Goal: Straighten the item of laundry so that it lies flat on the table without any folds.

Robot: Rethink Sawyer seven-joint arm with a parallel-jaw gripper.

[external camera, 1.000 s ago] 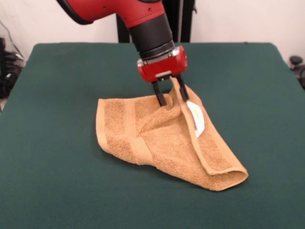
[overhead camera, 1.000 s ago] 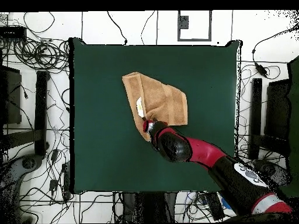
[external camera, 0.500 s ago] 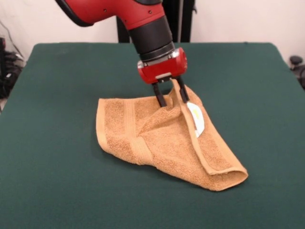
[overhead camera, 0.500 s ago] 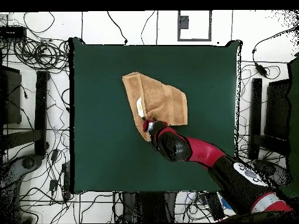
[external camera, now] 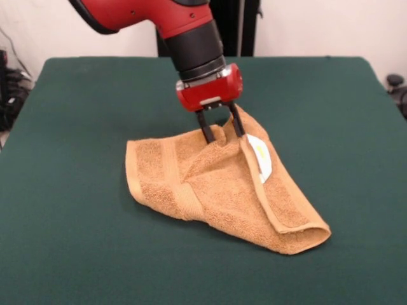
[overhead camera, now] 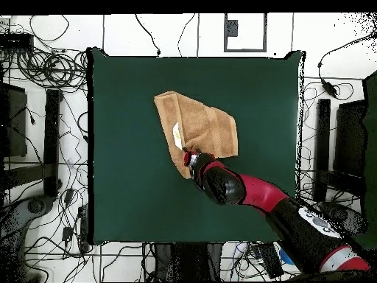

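The orange-tan towel (external camera: 222, 184) lies crumpled in the middle of the dark green table (external camera: 76, 114). One side is folded over, with its border band and white care label (external camera: 261, 157) facing up. My gripper (external camera: 221, 132) comes down onto the towel's far raised edge. Its two black fingers (external camera: 206, 130) straddle a ridge of cloth without gripping it. In the overhead view the towel (overhead camera: 202, 129) sits above the table's (overhead camera: 125, 184) centre, with the gripper (overhead camera: 188, 156) at its lower left corner by the label (overhead camera: 176, 134).
Green cloth surrounds the towel on all sides. Cables and equipment lie on the floor (overhead camera: 44, 88) around the table. The robot's pedestal (external camera: 235, 28) stands beyond the far edge.
The gripper has shifted a little to the left in the front view. The towel's ridge and left flap have moved slightly left with it.
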